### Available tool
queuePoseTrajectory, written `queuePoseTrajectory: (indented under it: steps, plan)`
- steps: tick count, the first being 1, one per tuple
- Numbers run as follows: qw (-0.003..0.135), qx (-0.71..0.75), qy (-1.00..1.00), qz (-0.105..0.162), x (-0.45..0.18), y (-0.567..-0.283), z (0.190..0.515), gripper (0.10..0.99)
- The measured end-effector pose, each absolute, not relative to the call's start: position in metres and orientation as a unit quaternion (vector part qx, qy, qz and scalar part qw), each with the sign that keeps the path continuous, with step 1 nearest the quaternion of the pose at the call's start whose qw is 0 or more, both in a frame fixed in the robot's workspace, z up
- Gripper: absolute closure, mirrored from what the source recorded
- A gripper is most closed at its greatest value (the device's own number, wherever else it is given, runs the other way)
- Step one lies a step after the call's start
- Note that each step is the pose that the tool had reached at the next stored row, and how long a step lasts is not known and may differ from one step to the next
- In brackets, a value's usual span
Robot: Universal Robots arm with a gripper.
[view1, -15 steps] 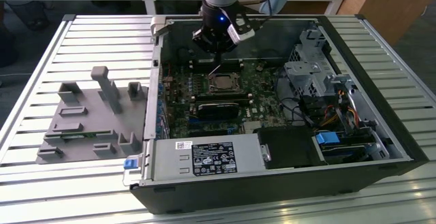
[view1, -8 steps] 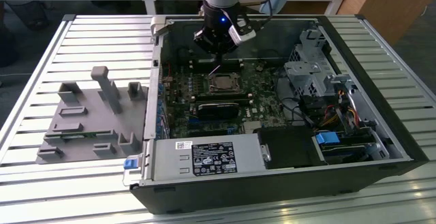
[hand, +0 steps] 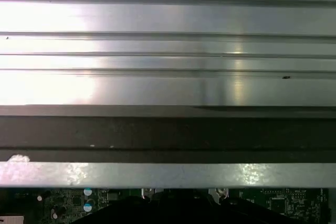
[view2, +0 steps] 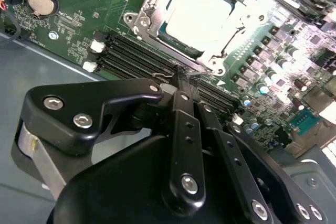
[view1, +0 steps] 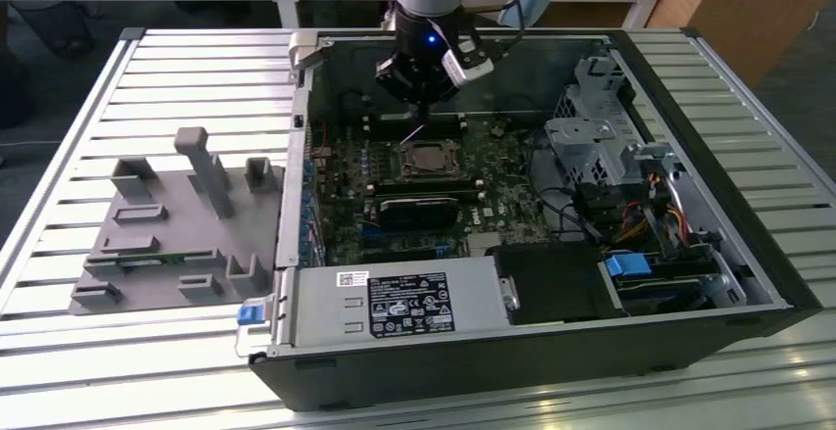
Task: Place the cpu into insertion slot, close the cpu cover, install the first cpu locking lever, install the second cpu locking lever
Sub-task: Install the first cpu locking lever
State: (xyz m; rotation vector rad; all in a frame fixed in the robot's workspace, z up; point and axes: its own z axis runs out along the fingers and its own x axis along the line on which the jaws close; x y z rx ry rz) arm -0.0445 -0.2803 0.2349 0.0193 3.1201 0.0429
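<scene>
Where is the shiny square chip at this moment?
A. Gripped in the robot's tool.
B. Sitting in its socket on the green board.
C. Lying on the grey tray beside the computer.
B: in the second wrist view the cpu lies flat in the socket on the motherboard, framed by the cpu cover, with the tool near the socket's edge.

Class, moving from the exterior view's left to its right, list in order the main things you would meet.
grey moulded fixture → cpu → silver drive cage
</scene>
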Motion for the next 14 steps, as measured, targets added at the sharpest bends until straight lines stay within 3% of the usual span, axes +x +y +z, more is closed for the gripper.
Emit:
queuePoseTrajectory:
  steps: [14]
  plan:
    - [0.011,0.006,1.000,0.014,-0.028,-0.278,0.221,0.980]
